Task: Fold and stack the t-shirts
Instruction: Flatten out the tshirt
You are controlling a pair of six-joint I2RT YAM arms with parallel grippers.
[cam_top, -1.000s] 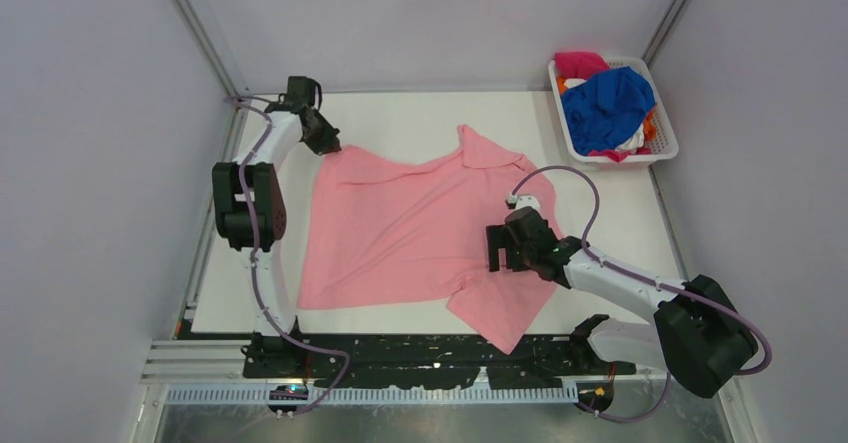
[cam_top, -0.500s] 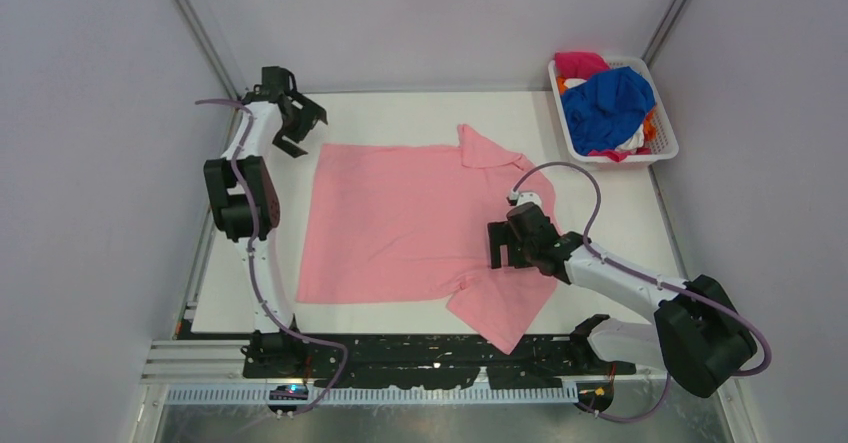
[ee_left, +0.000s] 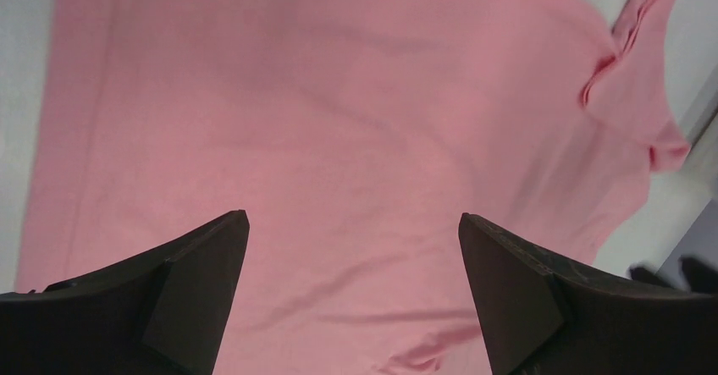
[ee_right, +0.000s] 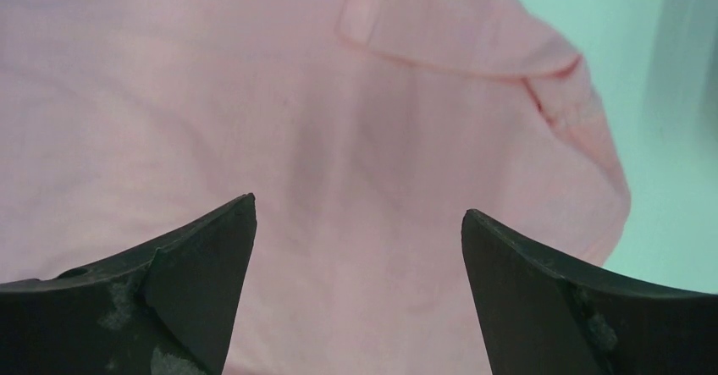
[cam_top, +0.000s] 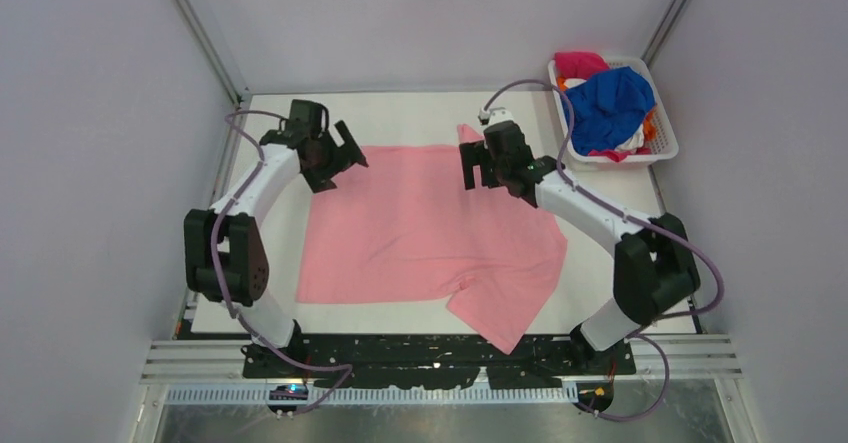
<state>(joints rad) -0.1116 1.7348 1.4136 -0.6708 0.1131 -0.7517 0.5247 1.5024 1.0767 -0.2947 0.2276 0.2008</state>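
The right hand (cam_top: 474, 169) has been brought up to 1 o'clock on the pink collared t-shirt (cam_top: 430, 228). It and the left hand (cam_top: 346, 155) are released, so a fold is judged imminent.

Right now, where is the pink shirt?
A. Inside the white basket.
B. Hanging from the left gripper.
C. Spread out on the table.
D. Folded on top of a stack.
C: the pink shirt lies spread out on the table, and the left gripper and the right gripper are both open over it, holding nothing.
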